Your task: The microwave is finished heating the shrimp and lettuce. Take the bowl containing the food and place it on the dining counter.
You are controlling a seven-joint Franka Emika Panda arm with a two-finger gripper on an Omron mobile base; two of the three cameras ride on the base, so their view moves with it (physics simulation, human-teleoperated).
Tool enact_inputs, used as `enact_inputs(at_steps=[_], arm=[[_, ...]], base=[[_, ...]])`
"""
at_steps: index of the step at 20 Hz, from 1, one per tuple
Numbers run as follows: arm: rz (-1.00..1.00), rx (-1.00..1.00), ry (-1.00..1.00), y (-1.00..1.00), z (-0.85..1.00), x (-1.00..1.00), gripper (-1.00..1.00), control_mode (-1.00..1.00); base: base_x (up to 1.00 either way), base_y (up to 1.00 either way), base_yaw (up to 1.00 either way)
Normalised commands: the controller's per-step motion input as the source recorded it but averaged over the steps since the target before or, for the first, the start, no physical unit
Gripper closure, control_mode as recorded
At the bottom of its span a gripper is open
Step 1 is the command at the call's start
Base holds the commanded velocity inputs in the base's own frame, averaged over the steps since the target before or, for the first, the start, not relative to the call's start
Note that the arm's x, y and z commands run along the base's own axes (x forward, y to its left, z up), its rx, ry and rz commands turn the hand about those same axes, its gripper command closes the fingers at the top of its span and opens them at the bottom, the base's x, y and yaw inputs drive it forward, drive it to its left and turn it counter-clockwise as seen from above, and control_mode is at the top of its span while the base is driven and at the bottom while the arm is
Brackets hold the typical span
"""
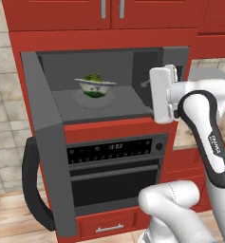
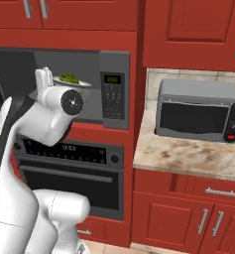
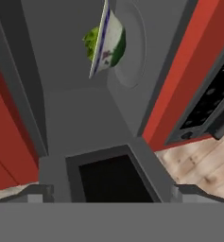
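Note:
The microwave (image 1: 109,61) stands open, its door (image 1: 45,142) swung out to the left. Inside, the bowl (image 1: 95,87) rests upright on the round turntable, with the lettuce (image 1: 93,77) heaped in it. The shrimp is too small to make out. In the right base view the bowl (image 2: 69,81) sits left of the button panel (image 2: 112,93). My gripper (image 1: 154,89) hovers at the cavity's right front edge, well apart from the bowl. In the hand view the gripper (image 3: 113,194) is open and empty, and the bowl (image 3: 107,42) is far ahead. The dining counter is out of view.
A black-fronted oven (image 1: 114,154) sits directly below the microwave. Red cabinets (image 1: 109,12) close in above. To the right, a marble-look counter (image 2: 188,156) carries a grey toaster oven. The open door's black handle (image 1: 31,190) juts out at the left.

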Motion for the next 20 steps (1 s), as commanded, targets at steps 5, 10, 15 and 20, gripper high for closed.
enact_inputs(at_steps=[5,10,15,20], arm=[[0.00,0.00,0.02,-0.14,-0.06,0.91,-1.00,-1.00],[0.00,0.00,0.03,0.00,-0.02,0.68,-1.00,-1.00],[-0.01,-0.05,0.10,0.01,-0.43,0.63,-1.00,-1.00],[-0.06,-0.03,0.02,0.16,-0.32,0.69,-1.00,-1.00]], base=[[0.00,0.00,0.00],[0.00,0.00,0.00],[0.00,0.00,0.00],[0.00,0.00,0.00]])
